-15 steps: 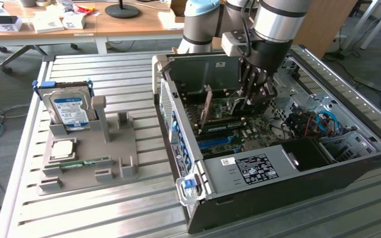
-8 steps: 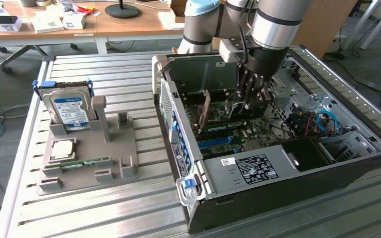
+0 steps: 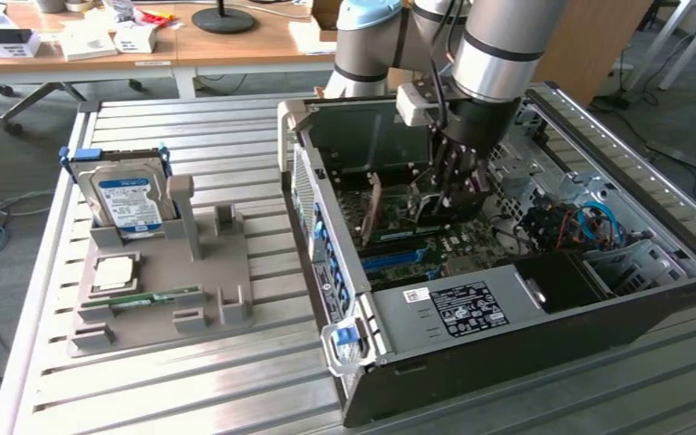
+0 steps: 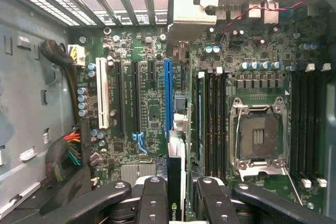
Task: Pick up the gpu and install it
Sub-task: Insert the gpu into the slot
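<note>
Your arm [image 3: 493, 54] reaches down into the open computer case [image 3: 469, 353], which lies on its side on the slatted metal table [image 3: 203, 390]. The jaws are closed partway onto the gpu [image 4: 176, 169]. The black fingers [image 4: 153, 198] press on its two faces and hold it edge-on over the motherboard [image 4: 149, 114].

In the wrist view the card stands just beside the long blue expansion slot [image 4: 167, 93] and runs roughly parallel to it. You cannot tell whether the card's edge touches the slot. The CPU socket [image 4: 260, 135] lies on the other side of the card from that slot.

Outside the case, toward the exterior view's left, a grey fixture [image 3: 203, 272] carries an upright hard drive [image 3: 130, 201] with a blue label. A green memory stick [image 3: 155, 297] stands on its long edge on the same fixture.
</note>
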You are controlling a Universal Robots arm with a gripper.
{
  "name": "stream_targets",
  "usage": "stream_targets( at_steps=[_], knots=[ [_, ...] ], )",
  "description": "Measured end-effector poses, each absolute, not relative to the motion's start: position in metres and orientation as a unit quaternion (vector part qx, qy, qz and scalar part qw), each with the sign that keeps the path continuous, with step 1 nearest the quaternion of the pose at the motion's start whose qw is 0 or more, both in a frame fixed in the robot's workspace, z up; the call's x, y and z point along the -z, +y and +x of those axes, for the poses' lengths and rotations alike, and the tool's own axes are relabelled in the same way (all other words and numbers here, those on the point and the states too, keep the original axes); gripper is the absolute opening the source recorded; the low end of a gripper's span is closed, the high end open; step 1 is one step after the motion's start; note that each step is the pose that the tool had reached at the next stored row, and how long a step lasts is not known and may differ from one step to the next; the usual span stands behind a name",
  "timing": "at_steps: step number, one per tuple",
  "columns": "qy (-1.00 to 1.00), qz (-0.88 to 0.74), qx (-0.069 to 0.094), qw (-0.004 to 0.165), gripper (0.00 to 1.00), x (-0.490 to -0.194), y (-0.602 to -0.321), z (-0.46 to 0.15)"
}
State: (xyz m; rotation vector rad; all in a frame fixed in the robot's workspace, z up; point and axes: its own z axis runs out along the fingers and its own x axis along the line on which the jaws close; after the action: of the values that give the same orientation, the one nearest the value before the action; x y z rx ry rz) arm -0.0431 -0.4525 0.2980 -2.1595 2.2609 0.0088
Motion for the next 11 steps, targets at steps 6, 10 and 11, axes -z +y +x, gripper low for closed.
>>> stream_targets(
  at_steps=[6,10,11],
  knots=[
    [0.723,-0.691,-0.003,0.007,0.26,-0.288,-0.452,-0.044],
    [0.723,-0.691,-0.003,0.007,0.26,-0.286,-0.453,-0.044],
    [0.723,-0.691,-0.003,0.007,0.26,-0.286,-0.453,-0.044]
  ],
)
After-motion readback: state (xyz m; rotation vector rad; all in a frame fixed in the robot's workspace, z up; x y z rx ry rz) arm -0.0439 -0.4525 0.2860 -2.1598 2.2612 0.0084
